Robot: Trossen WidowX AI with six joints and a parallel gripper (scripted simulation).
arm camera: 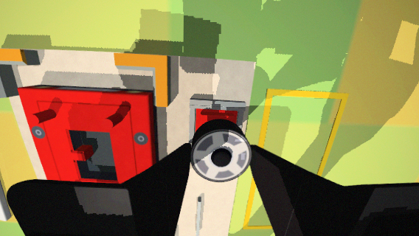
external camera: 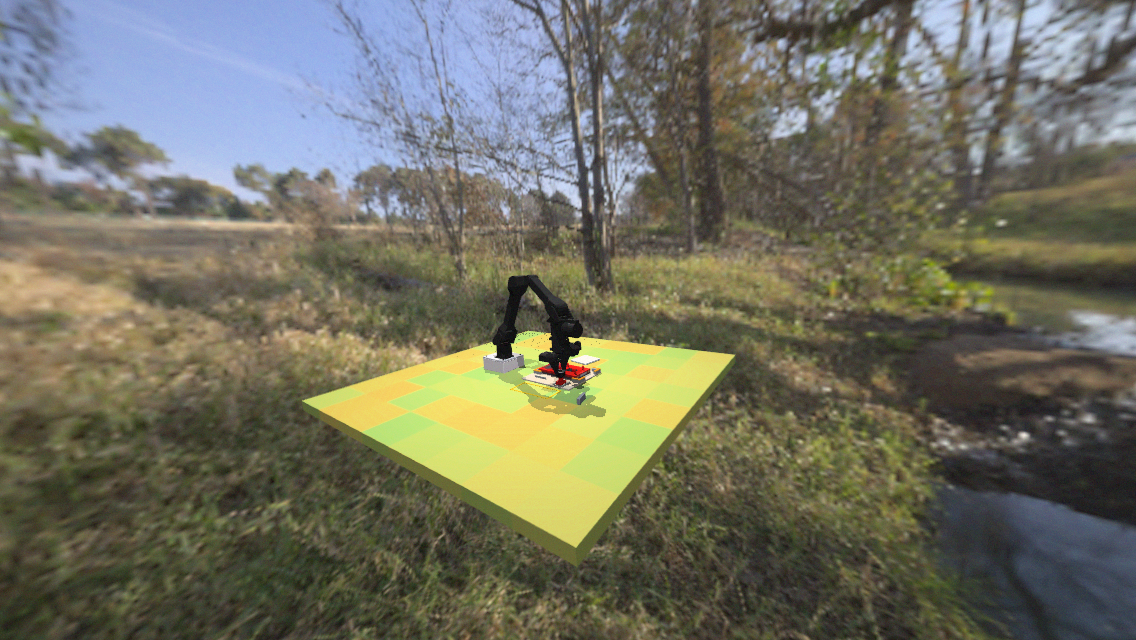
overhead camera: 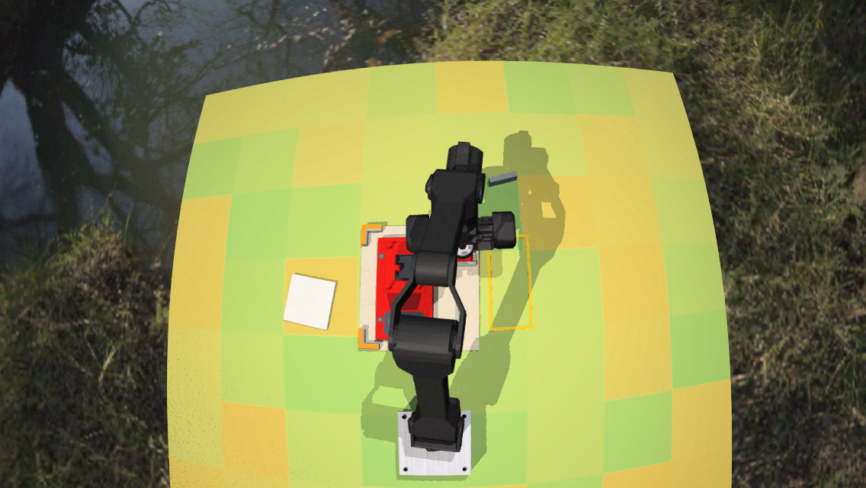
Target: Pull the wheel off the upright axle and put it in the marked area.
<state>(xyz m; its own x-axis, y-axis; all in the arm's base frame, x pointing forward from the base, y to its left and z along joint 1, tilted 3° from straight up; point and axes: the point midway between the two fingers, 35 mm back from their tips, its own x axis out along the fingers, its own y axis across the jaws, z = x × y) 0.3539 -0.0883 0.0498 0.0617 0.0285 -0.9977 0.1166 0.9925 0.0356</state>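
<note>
A grey spoked wheel (arm camera: 220, 157) with a black tyre sits between my gripper's black fingers, which are shut on its sides. In the wrist view it hangs over a small red base in a grey frame (arm camera: 215, 114) on the beige board (arm camera: 232, 74); the axle itself is hidden behind the wheel. From above only a sliver of the wheel (overhead camera: 464, 250) shows under the wrist. The marked area is a yellow outlined rectangle (arm camera: 306, 94) (overhead camera: 531, 284) on the table, just right of the board and the gripper.
A large red block (arm camera: 88, 110) (overhead camera: 387, 254) lies on the board between orange corner brackets (arm camera: 160, 74) (overhead camera: 368, 231). A white square plate (overhead camera: 310, 300) lies to the left. A small grey bar (overhead camera: 502, 178) lies beyond the arm. The arm's base (overhead camera: 434, 451) stands at the near edge.
</note>
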